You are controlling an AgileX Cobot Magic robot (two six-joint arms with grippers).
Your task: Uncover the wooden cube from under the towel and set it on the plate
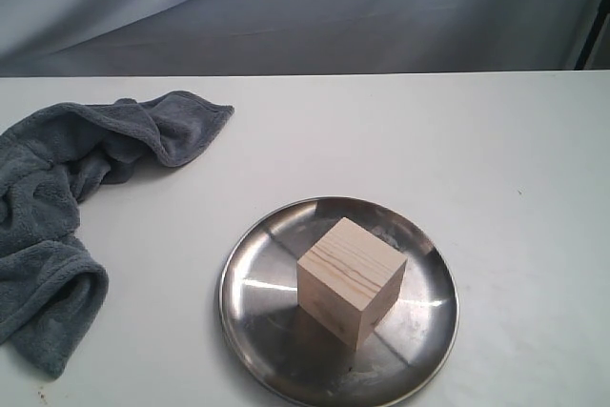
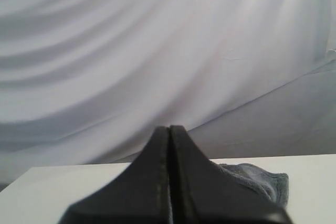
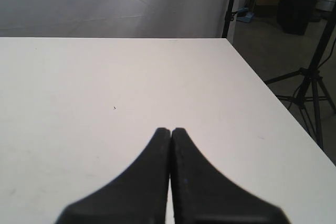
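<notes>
Left gripper [image 2: 169,128]: we see its two black fingers [image 2: 147,187] pressed flat together, tip to tip, with nothing between them.
Left jaw line: a thin straight seam runs down the middle where the inner faces meet.
Right gripper [image 3: 171,129]: we find the same here, both dark fingers [image 3: 205,187] closed on each other and empty.
Right tips: rounded, side by side, level with one another.
Arms and wrists: we see only the finger ends from each wrist camera, so we cannot tell the joint pose.

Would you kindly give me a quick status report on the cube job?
Left end effector shut, empty. Right end effector shut, empty. Wooden cube on steel plate; towel heaped aside. Nothing in the way.
</notes>
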